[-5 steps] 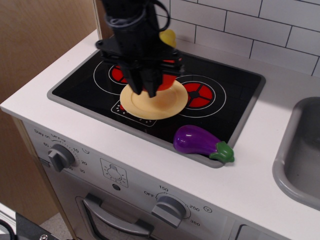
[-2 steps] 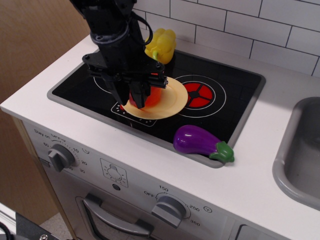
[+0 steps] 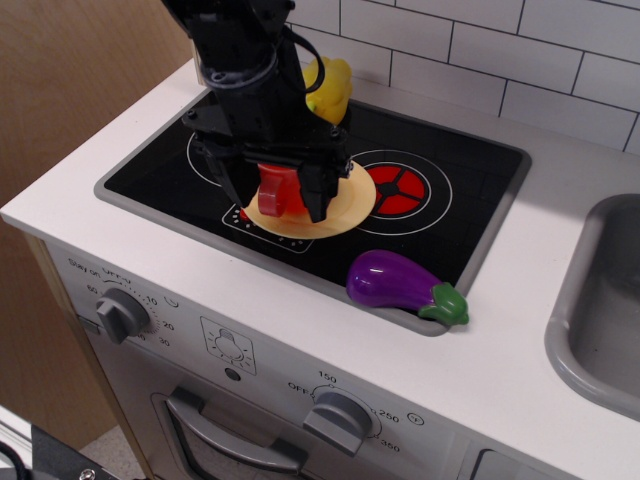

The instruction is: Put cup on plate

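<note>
One red cup (image 3: 277,190), one pale-yellow plate (image 3: 345,205), one yellow pepper (image 3: 328,90), one purple eggplant (image 3: 400,286), two red burner circles (image 3: 398,190), two oven knobs (image 3: 122,315), one sink (image 3: 590,330).

The cup (image 3: 277,190) and plate (image 3: 345,205) look like smooth plastic — the plate matt, pale. The eggplant (image 3: 400,284) is glossy plastic with bright highlights. The stovetop (image 3: 440,210) is shiny black, the counter (image 3: 520,350) matt white — the wall tiles (image 3: 560,50) faintly glazed, the side panel (image 3: 70,80) wood-grained.
</note>
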`<move>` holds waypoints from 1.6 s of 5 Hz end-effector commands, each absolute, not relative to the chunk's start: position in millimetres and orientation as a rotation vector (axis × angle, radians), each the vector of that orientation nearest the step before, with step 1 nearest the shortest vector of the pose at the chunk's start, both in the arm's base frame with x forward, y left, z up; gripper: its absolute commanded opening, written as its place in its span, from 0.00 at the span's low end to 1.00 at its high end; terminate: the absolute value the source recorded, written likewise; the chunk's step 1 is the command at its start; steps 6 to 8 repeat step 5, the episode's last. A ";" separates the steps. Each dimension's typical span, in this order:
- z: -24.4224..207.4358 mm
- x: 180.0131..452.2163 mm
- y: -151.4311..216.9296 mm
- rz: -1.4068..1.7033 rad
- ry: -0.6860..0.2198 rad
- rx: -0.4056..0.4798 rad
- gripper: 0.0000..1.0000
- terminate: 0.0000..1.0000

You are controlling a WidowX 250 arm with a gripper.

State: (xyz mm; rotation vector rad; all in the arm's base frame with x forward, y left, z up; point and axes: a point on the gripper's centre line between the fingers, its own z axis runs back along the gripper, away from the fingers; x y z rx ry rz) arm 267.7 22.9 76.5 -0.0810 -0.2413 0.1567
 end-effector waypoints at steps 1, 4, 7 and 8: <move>120.1 279.4 25.6 0.218 -0.359 -0.106 1.00 0.00; 138.1 285.5 29.4 0.264 -0.393 -0.104 1.00 0.00; 138.1 285.5 29.4 0.264 -0.393 -0.104 1.00 1.00; 138.1 285.5 29.4 0.264 -0.393 -0.104 1.00 1.00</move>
